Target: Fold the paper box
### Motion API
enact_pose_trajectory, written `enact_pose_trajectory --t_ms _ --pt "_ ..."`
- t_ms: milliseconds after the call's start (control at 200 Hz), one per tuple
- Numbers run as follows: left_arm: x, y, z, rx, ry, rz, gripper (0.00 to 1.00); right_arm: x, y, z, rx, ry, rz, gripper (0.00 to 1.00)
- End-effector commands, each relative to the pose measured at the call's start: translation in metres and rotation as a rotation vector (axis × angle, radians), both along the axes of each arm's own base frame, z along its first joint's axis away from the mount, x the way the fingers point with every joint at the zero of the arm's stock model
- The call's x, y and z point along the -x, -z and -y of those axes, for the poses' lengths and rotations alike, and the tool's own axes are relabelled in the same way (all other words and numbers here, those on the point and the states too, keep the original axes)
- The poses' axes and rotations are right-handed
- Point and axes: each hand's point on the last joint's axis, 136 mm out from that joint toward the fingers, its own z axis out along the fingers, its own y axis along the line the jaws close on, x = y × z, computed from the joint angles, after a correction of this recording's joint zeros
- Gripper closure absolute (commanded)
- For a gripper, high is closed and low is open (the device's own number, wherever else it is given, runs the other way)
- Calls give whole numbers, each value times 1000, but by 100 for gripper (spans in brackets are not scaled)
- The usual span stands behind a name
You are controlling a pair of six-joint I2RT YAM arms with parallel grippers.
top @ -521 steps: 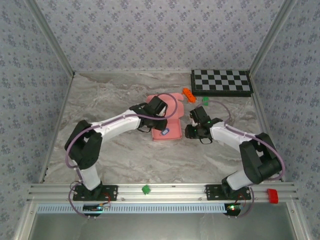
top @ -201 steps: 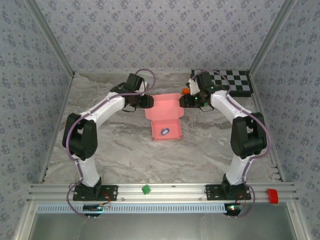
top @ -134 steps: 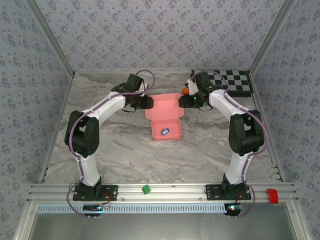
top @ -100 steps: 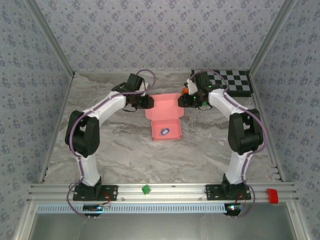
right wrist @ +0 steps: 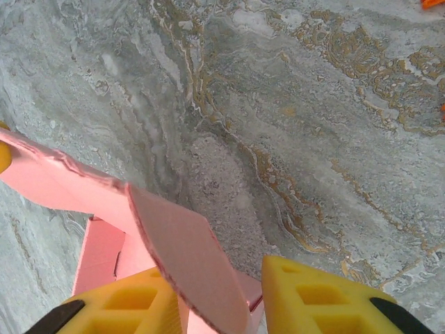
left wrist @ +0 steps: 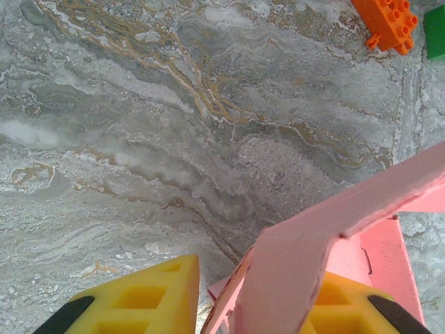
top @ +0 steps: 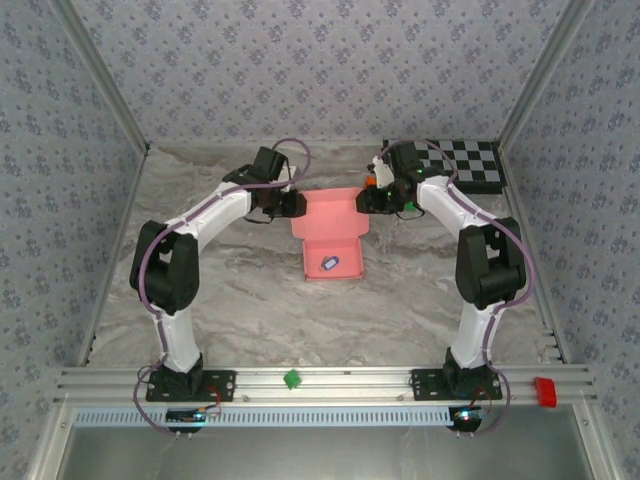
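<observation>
Here the half-open left hand point(top: 296, 203) and right hand point(top: 363, 200) straddle flaps of the paper box point(top: 330, 226).

Counter point(top: 250, 300): grey marble, tan veining.
Checkerboard point(top: 443, 165): black and white, lying flat, beyond the right gripper point(top: 362, 203) and off to its right.
Orange studded block point(left wrist: 386, 24): well ahead of the left gripper point(top: 297, 203), just beyond the right one.
Green block point(left wrist: 436, 31): just beside the orange one.
Near rail: green piece point(top: 292, 379) and red piece point(top: 544, 390), both well apart from either gripper.
</observation>
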Motion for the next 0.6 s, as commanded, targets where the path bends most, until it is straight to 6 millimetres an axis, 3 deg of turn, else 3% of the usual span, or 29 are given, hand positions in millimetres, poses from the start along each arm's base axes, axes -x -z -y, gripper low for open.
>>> enact_pose_trajectory --t_ms 0,335,595 --pt "-3 -6 -2 -14 12 7 71 -2 1 0 20 -22 -3 67" --pt "-4 -6 -1 -9 10 5 77 4 3 1 38 -25 -23 73" --pt "-5 -10 3 8 16 11 90 3 0 0 44 -23 -13 84"
